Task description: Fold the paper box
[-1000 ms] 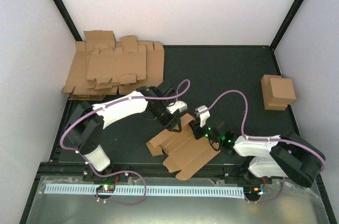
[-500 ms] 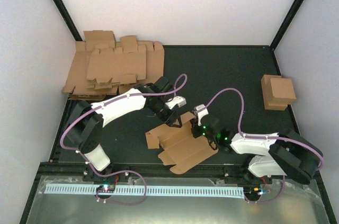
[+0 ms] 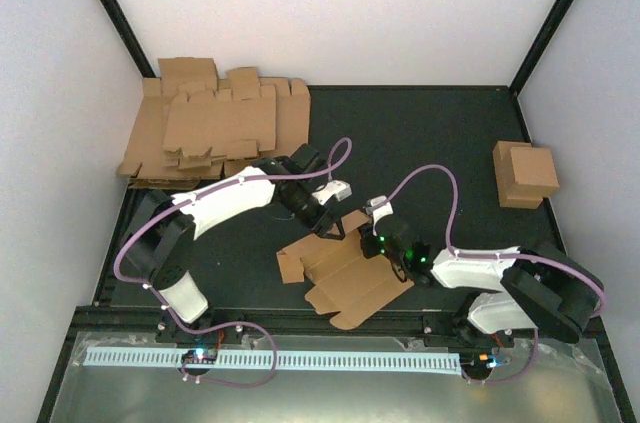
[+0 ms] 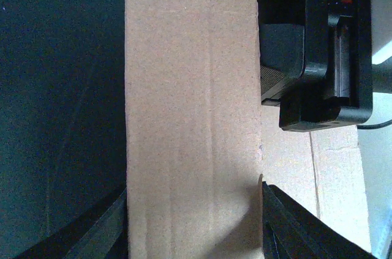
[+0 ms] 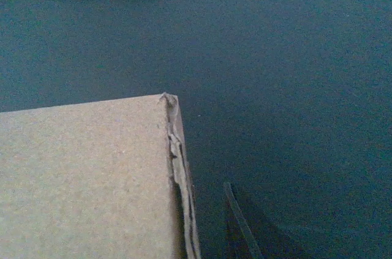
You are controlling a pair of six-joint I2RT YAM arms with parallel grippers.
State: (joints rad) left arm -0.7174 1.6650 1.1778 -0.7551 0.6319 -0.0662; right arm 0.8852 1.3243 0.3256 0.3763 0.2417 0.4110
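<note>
Top external view: the paper box (image 3: 350, 283) is recorded low in the frame, a little right of centre, on the dark table (image 3: 420, 133). It lies as a partly opened brown blank, with its flaps spread toward the lower edge. The left gripper (image 3: 333, 230) is set at the blank's upper edge. The right gripper (image 3: 372, 239) is seen just beside it, at the blank's upper right. A pile of flat blanks (image 3: 215, 128) is noted at upper left. A closed cardboard box (image 3: 527, 173) stands at far right, well apart from both arms.

Left wrist view: a long cardboard panel runs from top to bottom of the frame. The two fingers (image 4: 92, 237) are seen at the lower corners, about half apart. The panel fills the gap between them and is met at both edges, so it is taken as gripped across its width. The other arm's black gripper is seen at upper right, against the panel's right edge.

Right wrist view: a cardboard corner fills the lower left. Only a sliver of one finger (image 5: 242, 222) shows at bottom centre. How far apart these jaws stand cannot be told, nor whether anything is held.
</note>
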